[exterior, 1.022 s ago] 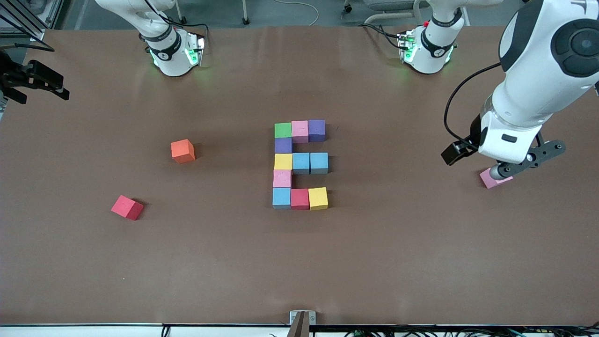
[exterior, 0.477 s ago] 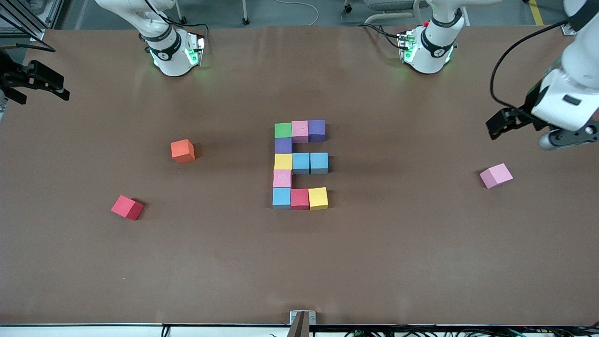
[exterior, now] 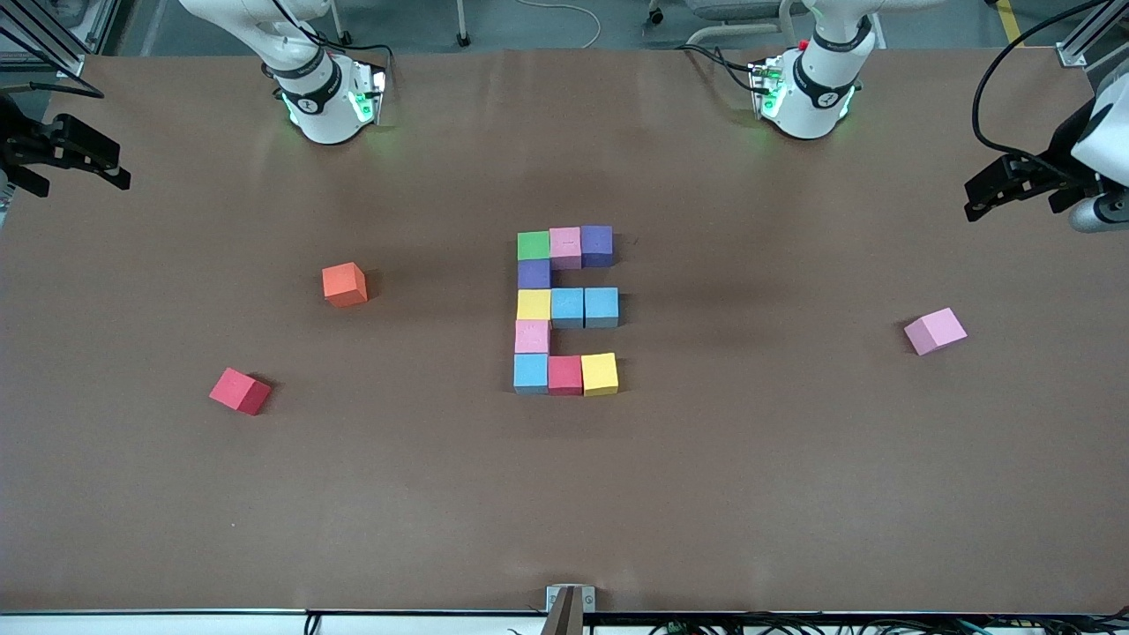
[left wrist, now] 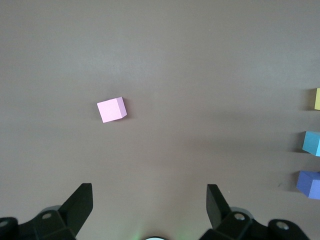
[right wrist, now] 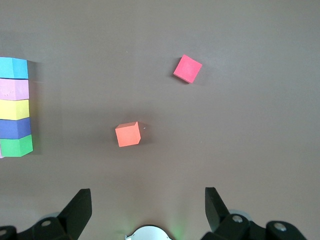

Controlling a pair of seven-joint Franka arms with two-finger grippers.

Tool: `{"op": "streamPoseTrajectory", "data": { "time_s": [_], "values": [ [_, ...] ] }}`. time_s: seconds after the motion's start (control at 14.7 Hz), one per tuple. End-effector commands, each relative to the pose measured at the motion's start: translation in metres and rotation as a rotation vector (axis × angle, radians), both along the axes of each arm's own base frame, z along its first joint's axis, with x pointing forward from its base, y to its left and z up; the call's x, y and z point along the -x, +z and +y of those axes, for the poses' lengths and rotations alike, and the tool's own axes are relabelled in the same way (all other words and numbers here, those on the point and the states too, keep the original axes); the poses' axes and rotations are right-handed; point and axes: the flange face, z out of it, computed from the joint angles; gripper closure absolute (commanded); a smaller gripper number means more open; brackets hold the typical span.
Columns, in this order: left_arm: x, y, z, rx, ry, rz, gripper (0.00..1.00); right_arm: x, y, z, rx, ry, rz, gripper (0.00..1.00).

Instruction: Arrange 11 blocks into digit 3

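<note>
**Entry: worktop, digit 3 stage**

- Left gripper (left wrist: 150,212): jaws spread wide, holding nothing. It has lifted and drawn back toward the left arm's end of the worktop; a second ago it was already high above the worktop, near the spare pink cube (exterior: 935,331), which now lies free on the worktop below and ahead of it, untouched, tilted to the worktop's edges.
- Right gripper (right wrist: 148,210): jaws wide apart, empty, waiting high at the right arm's end of the worktop. Below it lie the orange cube (exterior: 344,284) and a spare red cube (exterior: 239,391), well apart from each other.
- Digit 3 (exterior: 566,309): eleven touching cubes at mid-worktop, well away from both grippers. Three bars of three, joined by a purple cube (exterior: 534,273) and a pink cube (exterior: 532,336). From the front camera it reads as an E, so as a 3 from the arms' end.
- Reading: the figure looks complete. The left arm's retreat, with three spares left out, suggests the task is finished and both arms are parking.
</note>
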Motion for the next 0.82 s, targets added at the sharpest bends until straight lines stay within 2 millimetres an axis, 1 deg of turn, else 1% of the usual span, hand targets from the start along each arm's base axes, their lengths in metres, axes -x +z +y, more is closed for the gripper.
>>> {"op": "streamPoseTrajectory", "data": {
  "time_s": [0.0, 0.07, 0.34, 0.41, 0.55, 0.75],
  "values": [
    [0.016, 0.0, -0.001, 0.014, -0.021, 0.004, 0.0, 0.006, 0.003, -0.002, 0.01, 0.006, -0.008, 0.0],
    [0.021, 0.0, -0.001, 0.014, -0.021, 0.004, 0.0, 0.006, 0.003, 0.0, 0.008, 0.008, -0.008, 0.0],
    [0.028, 0.004, -0.012, 0.044, -0.041, 0.011, 0.0, 0.006, 0.003, -0.001, 0.007, 0.008, -0.008, 0.0],
    [0.029, 0.006, -0.016, 0.045, -0.051, 0.01, 0.0, 0.006, 0.003, -0.001, 0.007, 0.008, -0.008, 0.0],
    [0.03, 0.008, -0.017, 0.044, -0.06, 0.013, 0.0, 0.006, 0.003, -0.001, 0.007, 0.008, -0.005, 0.0],
    [0.029, 0.018, -0.024, 0.04, -0.068, -0.007, 0.0, 0.006, 0.003, -0.001, 0.007, 0.008, -0.007, 0.0]
  ]
}}
